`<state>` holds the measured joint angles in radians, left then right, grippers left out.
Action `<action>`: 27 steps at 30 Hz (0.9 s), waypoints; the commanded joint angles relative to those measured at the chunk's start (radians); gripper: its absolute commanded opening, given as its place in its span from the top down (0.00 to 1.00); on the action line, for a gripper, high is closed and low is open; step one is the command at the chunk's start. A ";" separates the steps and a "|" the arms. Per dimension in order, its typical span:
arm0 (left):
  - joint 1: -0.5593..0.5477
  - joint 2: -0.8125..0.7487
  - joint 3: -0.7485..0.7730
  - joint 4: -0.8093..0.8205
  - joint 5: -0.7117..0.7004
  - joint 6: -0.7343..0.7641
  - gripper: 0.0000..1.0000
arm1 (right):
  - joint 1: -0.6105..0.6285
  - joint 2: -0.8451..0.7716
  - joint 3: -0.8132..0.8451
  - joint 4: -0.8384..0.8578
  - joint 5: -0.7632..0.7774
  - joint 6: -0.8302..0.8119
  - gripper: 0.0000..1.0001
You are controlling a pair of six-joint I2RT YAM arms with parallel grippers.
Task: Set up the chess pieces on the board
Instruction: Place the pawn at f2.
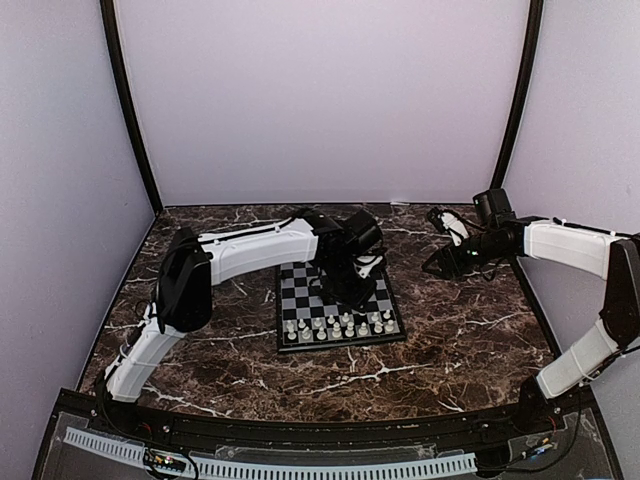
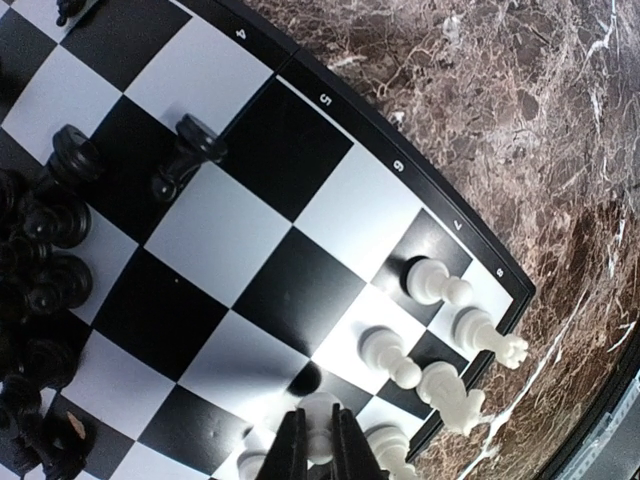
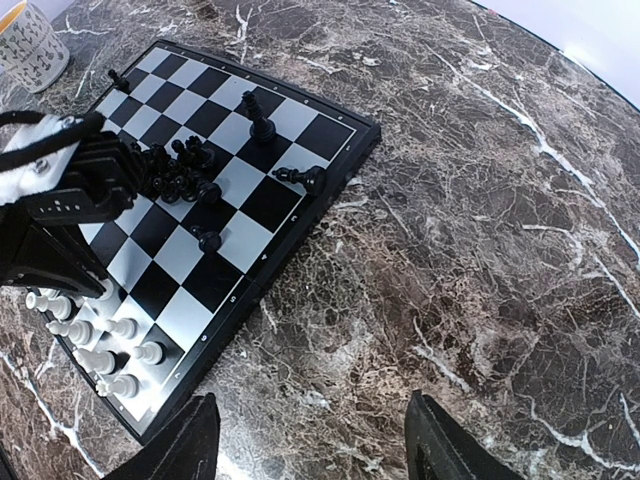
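While the right gripper is held open, a white piece, judged light, rigid and slippery, is pinched near its top by the left gripper

**A:** What sort of place is this?

**B:** A robotics lab, and a closed test cell rather than a home. Plain lilac panels wall in the back and both sides, joined by black corner posts.

**A:** The marble looks domestic, though.

**B:** Only the pattern does. The dark veined surface has a left arm and a right arm, both white and black, mounted at its near edge. A black rail with a white toothed strip and loose wiring runs there too.

**A:** What is on the surface?

**B:** A small chessboard and a patterned mug.
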<state>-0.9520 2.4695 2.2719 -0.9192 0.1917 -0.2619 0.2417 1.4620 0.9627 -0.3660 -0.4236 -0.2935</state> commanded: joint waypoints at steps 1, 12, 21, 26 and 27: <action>-0.006 -0.071 -0.024 -0.030 0.021 0.002 0.94 | -0.005 -0.012 -0.011 0.026 -0.012 -0.003 0.35; -0.013 -0.072 -0.042 -0.041 0.021 -0.003 0.94 | -0.005 -0.017 -0.011 0.027 -0.017 -0.004 0.35; -0.013 -0.070 -0.053 -0.030 0.033 -0.004 0.93 | -0.005 -0.019 -0.013 0.027 -0.017 -0.005 0.35; -0.013 -0.069 -0.051 -0.026 0.032 -0.004 0.83 | -0.005 -0.017 -0.011 0.027 -0.017 -0.005 0.35; -0.013 -0.070 -0.049 -0.025 0.031 -0.004 0.80 | -0.005 -0.017 -0.011 0.026 -0.017 -0.005 0.35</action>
<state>-0.9588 2.4687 2.2383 -0.9325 0.2165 -0.2649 0.2417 1.4620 0.9573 -0.3656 -0.4274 -0.2939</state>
